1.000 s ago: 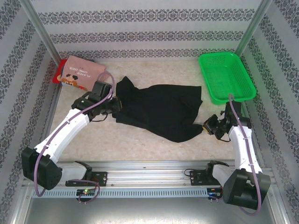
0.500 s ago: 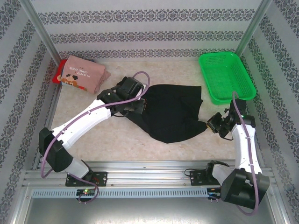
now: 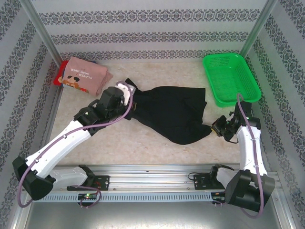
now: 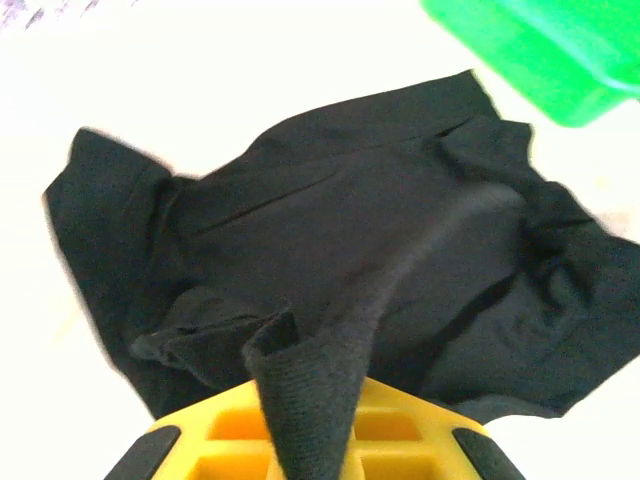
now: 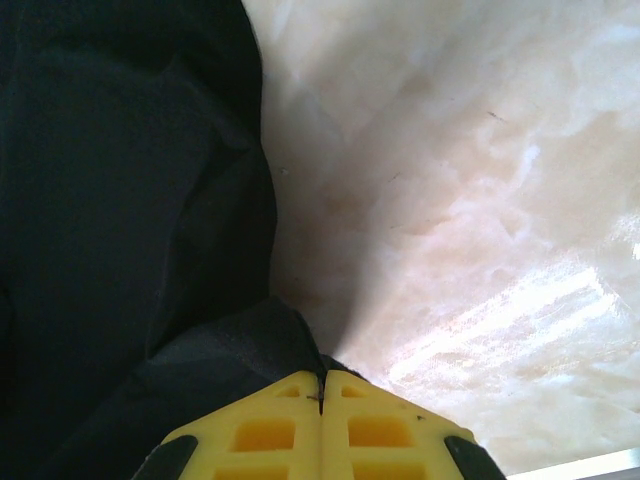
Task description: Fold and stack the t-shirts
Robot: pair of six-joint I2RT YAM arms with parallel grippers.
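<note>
Cloth of the black t-shirt [image 3: 171,112] spreads rumpled across the middle of the table [image 3: 143,143], its long axis slanting from far-left to near-right. The left gripper [image 3: 127,90] pinches a raised fold at the far-left end, jaws narrow with fabric between them. The right gripper [image 3: 215,128] is clamped tight on the near-right tip, which tapers to a point toward it. 1 folded pink t-shirt [image 3: 85,76] sits in the far-left corner atop a red t-shirt [image 3: 59,74]. The green basket [image 3: 232,78] stands far right.
</note>
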